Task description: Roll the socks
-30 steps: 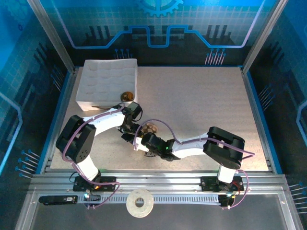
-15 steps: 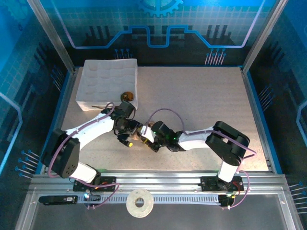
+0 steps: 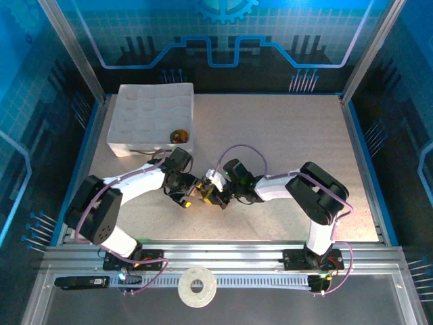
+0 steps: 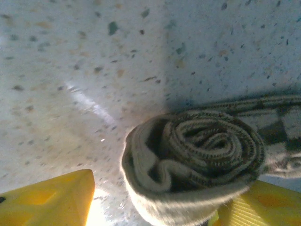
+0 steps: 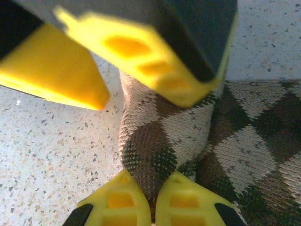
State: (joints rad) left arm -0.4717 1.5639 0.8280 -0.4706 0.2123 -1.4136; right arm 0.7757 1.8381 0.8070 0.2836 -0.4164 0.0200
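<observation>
From above, the left gripper [image 3: 191, 198] and right gripper [image 3: 216, 198] meet toward the tabletop's near edge, left of middle. At the left wrist we see the tan sock [image 4: 197, 155] rolled there, the jaws spread astride it; at the right wrist, the fingers [image 5: 188, 205] pinch its fabric, closed.

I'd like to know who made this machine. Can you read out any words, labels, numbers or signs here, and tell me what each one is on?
There are no readable words or numbers in these pictures.
Back wall: a gear emblem with circuit-line artwork, no lettering.
Black strip on the front rail: any marking is too small to read.
Tan argyle sock: no tag or print in view.
</observation>
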